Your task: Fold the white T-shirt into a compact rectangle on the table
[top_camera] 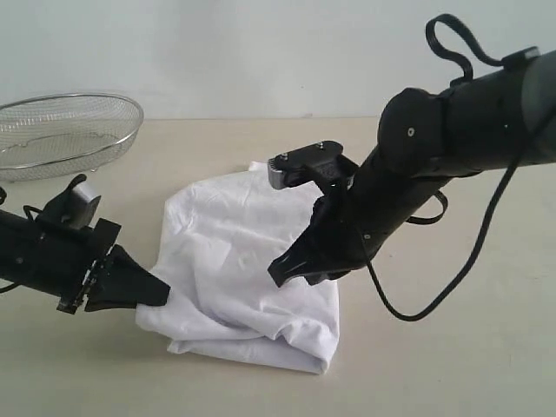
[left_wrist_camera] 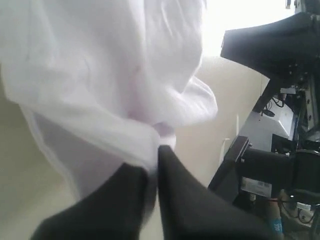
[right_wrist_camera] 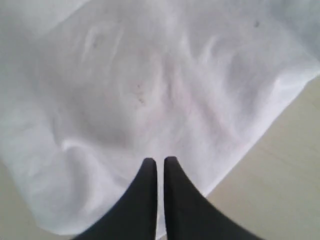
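**A:** ok quick headcount, what's actually here?

**B:** one white T-shirt (top_camera: 243,252), one table (top_camera: 469,365) under it, one wire basket (top_camera: 65,130) off past the shirt's far-left corner.

**A:** and grippers?

**B:** two. left gripper (top_camera: 152,291) at the shirt's near-left edge, right gripper (top_camera: 282,271) over the shirt's right side. each one has two black fingers (right_wrist_camera: 175,200), so four fingers total. that's the whole list lol

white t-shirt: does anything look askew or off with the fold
The white T-shirt lies rumpled and lopsided on the table, no neat rectangle. One edge bunches where the left gripper pinches it.
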